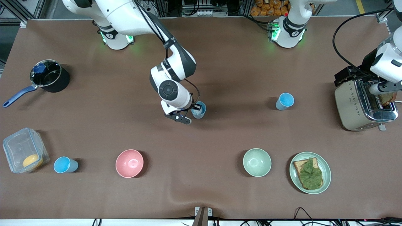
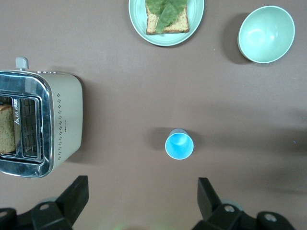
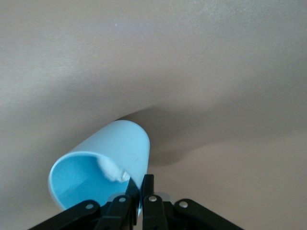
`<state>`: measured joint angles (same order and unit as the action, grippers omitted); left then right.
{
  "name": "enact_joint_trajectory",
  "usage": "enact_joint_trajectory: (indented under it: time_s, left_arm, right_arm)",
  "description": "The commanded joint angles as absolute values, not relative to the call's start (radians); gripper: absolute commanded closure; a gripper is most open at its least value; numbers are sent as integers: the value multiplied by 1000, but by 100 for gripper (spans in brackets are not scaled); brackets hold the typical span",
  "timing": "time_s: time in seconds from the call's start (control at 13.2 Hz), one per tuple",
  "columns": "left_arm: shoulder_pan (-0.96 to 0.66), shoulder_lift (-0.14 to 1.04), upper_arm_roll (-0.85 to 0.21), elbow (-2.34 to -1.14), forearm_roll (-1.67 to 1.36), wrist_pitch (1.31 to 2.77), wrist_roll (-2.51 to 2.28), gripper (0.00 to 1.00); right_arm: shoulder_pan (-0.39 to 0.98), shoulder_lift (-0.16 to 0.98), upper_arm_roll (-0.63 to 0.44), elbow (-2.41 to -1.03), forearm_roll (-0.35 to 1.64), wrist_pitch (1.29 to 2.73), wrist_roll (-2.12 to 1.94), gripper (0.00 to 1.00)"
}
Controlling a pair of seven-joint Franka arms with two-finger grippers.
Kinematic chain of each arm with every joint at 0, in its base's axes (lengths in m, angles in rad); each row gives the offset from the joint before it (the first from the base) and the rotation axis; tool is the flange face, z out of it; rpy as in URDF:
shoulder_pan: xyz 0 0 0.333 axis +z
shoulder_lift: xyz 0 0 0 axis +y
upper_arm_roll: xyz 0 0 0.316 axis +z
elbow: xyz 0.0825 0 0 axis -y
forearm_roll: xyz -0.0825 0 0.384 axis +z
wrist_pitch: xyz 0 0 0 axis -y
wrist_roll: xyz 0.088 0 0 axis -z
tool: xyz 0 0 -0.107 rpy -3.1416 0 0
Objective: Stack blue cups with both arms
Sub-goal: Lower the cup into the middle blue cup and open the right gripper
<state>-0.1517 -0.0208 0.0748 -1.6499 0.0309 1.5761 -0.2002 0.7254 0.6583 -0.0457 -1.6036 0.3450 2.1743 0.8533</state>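
My right gripper (image 1: 188, 118) is shut on the rim of a light-blue cup (image 1: 199, 110) at the middle of the table. One finger is inside the cup (image 3: 110, 153), the other outside its wall, with the right gripper (image 3: 141, 184) pinching between them. A white spot shows inside this cup. A second blue cup (image 1: 285, 101) stands upright toward the left arm's end, beside the toaster. My left gripper (image 2: 143, 199) hangs open and empty, high above that cup (image 2: 179, 144). A third blue cup (image 1: 65, 164) stands near the plastic container.
A toaster (image 1: 364, 105) with a slice in it sits under the left arm (image 1: 386, 62). A pink bowl (image 1: 129, 163), a green bowl (image 1: 257, 162) and a plate of toast with greens (image 1: 310, 172) line the near side. A saucepan (image 1: 48, 77) and a clear container (image 1: 23, 153) stand at the right arm's end.
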Motion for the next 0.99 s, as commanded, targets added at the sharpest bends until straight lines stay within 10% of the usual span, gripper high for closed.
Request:
enact_joint_trajectory:
  time_s: [0.0, 0.91]
  left_arm:
    - [-150, -14, 74, -1632, 37, 1552, -218, 0]
    - [-167, 31, -21, -1672, -26, 1486, -357, 0]
  right_arm:
    - [729, 675, -60, -1543, 357, 2157, 855, 0]
    - [480, 543, -71, -1347, 345, 1698, 710, 0]
